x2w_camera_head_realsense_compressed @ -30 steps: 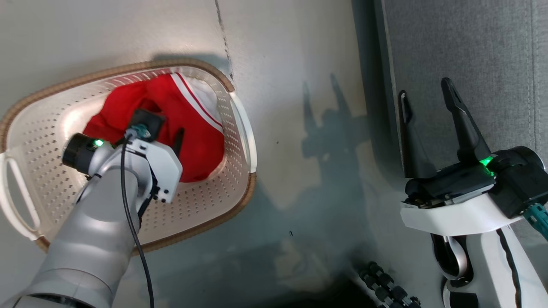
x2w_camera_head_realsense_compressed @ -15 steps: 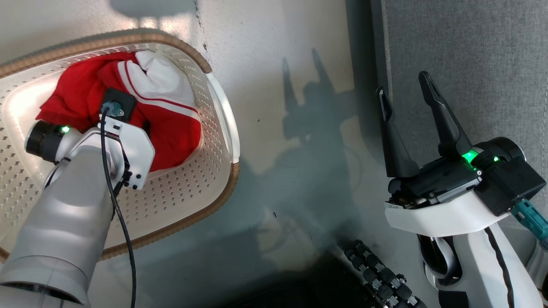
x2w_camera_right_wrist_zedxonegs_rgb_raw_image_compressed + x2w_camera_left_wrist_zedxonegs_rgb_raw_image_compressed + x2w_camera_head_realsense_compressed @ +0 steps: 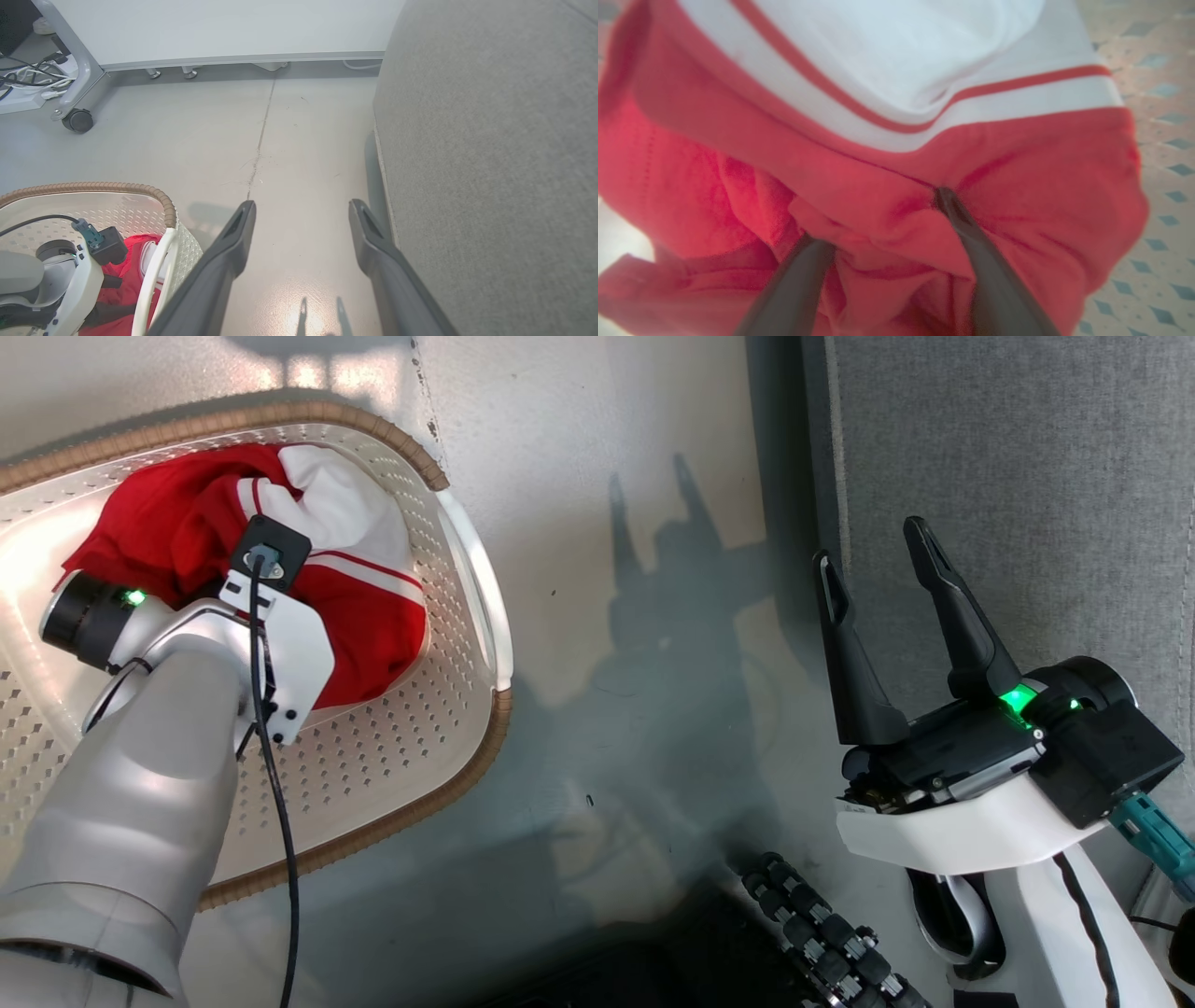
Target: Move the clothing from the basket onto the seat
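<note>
The clothing (image 3: 373,635) lies bunched in the basket (image 3: 401,756) at ten o'clock, none yet on the seat (image 3: 1027,476) at two o'clock, left tool (image 3: 875,217) spread wide into it, right tool (image 3: 868,541) wide and empty.

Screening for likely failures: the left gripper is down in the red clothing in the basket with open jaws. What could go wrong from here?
The left gripper, jaws open, brackets just a shallow fold of the clothing, so closing might pinch one layer and slip.
The bunched fabric could snag on the loop handle of the basket.
Bare floor separates basket and seat; a weak grip may drop it there.
</note>
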Controlling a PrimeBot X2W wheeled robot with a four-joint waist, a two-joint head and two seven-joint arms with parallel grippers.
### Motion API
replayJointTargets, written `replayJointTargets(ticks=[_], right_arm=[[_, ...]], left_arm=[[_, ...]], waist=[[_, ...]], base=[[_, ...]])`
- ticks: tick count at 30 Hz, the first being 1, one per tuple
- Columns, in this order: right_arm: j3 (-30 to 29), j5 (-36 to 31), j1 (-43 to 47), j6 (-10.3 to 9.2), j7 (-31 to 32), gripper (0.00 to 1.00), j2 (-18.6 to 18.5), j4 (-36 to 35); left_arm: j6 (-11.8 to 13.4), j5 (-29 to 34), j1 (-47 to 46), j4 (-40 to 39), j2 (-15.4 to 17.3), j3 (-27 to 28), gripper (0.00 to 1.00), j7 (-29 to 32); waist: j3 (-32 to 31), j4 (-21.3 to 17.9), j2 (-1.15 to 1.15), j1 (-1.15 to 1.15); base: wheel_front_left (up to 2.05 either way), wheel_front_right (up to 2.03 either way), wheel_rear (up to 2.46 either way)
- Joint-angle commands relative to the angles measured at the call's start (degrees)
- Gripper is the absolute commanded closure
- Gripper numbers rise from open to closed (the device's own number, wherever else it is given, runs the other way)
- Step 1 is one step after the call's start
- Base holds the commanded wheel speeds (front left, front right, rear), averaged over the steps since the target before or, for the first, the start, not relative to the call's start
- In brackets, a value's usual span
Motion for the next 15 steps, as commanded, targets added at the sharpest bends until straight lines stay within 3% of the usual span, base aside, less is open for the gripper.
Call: replayJointTargets(ticks=[1, 2, 15], right_arm=[[-0.21, 0.38, -0.02, -0.01, -0.26, 0.0, -0.12, -0.11], [-0.34, 0.53, -0.02, -0.01, -0.26, 0.0, -0.12, -0.09], [-0.39, 0.92, -2.82, -0.01, -0.26, 0.0, -0.11, 0.68]], left_arm=[[0.2, 0.4, 0.64, 1.29, 1.94, -0.07, 0.36, 0.71], [0.41, 0.48, 0.8, 1.29, 2.09, -0.27, 1.0, 0.62], [-0.75, -1.3, 2.05, 1.12, 2.51, -0.84, 1.0, 1.55]], waist=[[-0.04, -0.17, 0.0, 0.0], [-0.06, -0.3, 0.0, 0.0], [-1.86, -1.15, 0.0, 0.0]], base=[[0.0, 0.0, 0.0], [0.0, 0.0, 0.0], [0.0, 0.0, 0.0]])
